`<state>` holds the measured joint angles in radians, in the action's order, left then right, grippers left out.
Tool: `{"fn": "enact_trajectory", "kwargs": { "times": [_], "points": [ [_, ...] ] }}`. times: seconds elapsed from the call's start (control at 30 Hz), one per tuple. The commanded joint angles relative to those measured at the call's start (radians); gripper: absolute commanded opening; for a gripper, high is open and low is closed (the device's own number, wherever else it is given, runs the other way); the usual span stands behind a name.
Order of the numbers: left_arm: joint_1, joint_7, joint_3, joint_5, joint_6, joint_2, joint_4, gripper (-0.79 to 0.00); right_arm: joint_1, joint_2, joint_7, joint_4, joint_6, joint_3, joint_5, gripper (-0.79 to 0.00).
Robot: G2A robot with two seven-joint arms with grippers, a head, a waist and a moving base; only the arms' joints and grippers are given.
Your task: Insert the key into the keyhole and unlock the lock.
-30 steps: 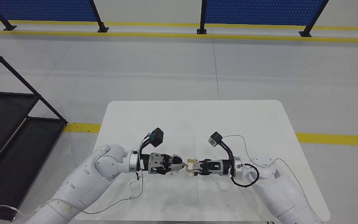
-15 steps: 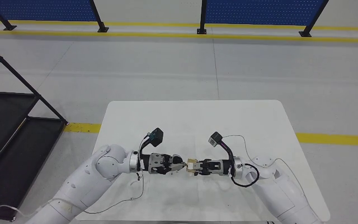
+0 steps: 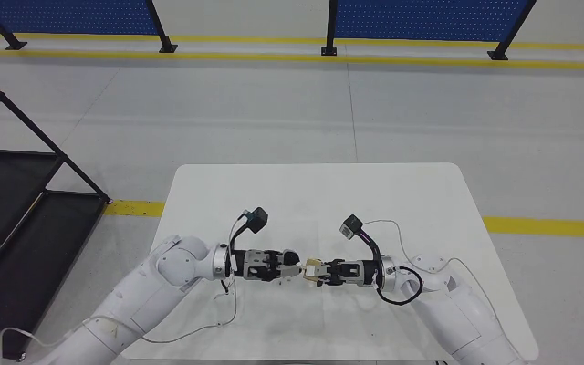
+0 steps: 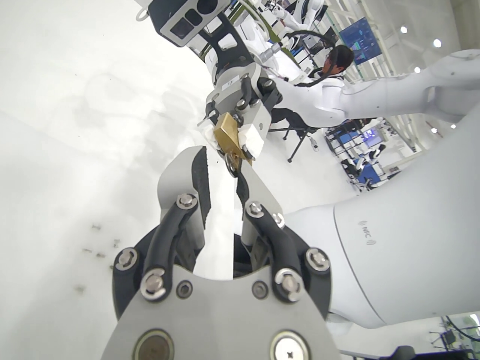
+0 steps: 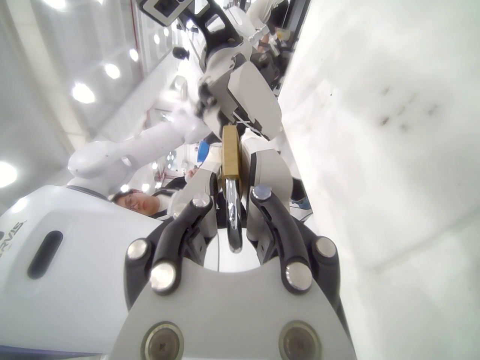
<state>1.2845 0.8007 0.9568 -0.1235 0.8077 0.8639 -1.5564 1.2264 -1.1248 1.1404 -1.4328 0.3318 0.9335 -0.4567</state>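
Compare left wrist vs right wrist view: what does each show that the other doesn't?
Left wrist only: the key at the brass lock's end facing the left gripper, between its parted fingers. Right wrist only: the silver shackle, lying between the right gripper's fingers. Both: the lock clamped in the right gripper, over the white table.

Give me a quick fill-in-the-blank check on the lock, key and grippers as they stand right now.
1. The padlock is clamped by the robot's ___ arm.
2. The pads pressing on the padlock are ___ in colour.
3. The key, by the left gripper, meets the padlock at the end opposite its ___.

Missing words: right; white; shackle.
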Motion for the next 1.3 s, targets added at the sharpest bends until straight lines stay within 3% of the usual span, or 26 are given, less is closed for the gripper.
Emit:
{"fn": "enact_trajectory", "kwargs": {
  "times": [0.0, 0.4, 0.47, 0.57, 0.83, 1.27],
  "points": [
    [-0.007, 0.019, -0.005, -0.028, -0.007, 0.001, 0.006, -0.634, 0.000, 0.000, 0.000, 0.000, 0.000, 0.000, 0.000, -0.785],
    [-0.030, 0.088, -0.017, -0.143, -0.048, 0.007, 0.032, -0.674, 0.000, 0.000, 0.000, 0.000, 0.000, 0.000, 0.000, -0.785],
    [-0.034, 0.096, -0.019, -0.151, -0.056, 0.008, 0.035, -0.693, 0.000, 0.000, 0.000, 0.000, 0.000, 0.000, 0.000, -0.785],
    [-0.038, 0.106, -0.022, -0.160, -0.060, 0.010, 0.039, -0.785, 0.000, 0.000, 0.000, 0.000, 0.000, 0.000, 0.000, -0.785],
    [-0.053, 0.143, -0.032, -0.168, -0.064, 0.016, 0.044, -0.785, 0.000, 0.000, 0.000, 0.000, 0.000, 0.000, 0.000, -0.785],
    [-0.024, 0.036, 0.007, 0.047, 0.050, 0.016, 0.004, -0.785, 0.000, 0.000, 0.000, 0.000, 0.000, 0.000, 0.000, -0.785]
  ]
}}
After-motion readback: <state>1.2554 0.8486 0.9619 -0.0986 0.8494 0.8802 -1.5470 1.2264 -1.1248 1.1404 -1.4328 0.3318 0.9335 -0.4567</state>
